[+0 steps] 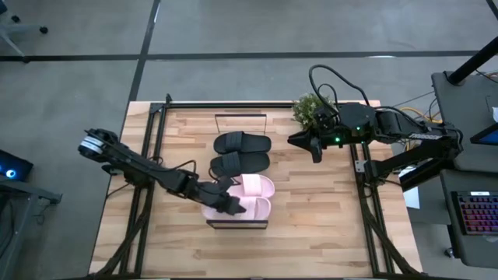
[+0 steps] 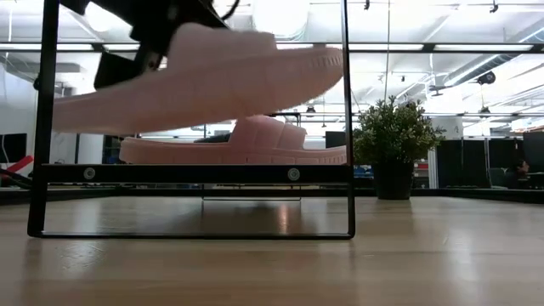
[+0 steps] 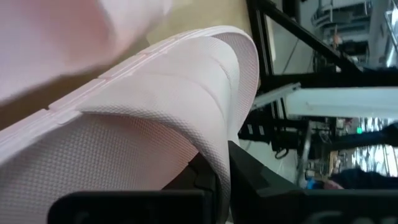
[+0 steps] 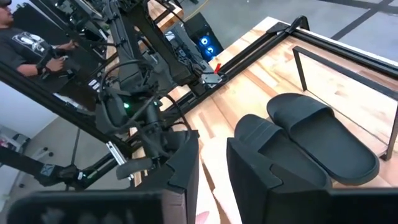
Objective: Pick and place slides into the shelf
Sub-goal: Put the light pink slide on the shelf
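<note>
Left end effector (image 1: 227, 204) clamps pink slide (image 1: 247, 208) above shelf (image 1: 237, 223).

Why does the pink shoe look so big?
In the left wrist view the held pink slide sits right against the lens, so it takes up about half the picture. In the low view the bright ceiling lights glare behind it, leaving the shelf frame dark.

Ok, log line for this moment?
left tool: shut on pink slide, raised over shelf | right tool: empty, waiting | black slides: shelved
</note>
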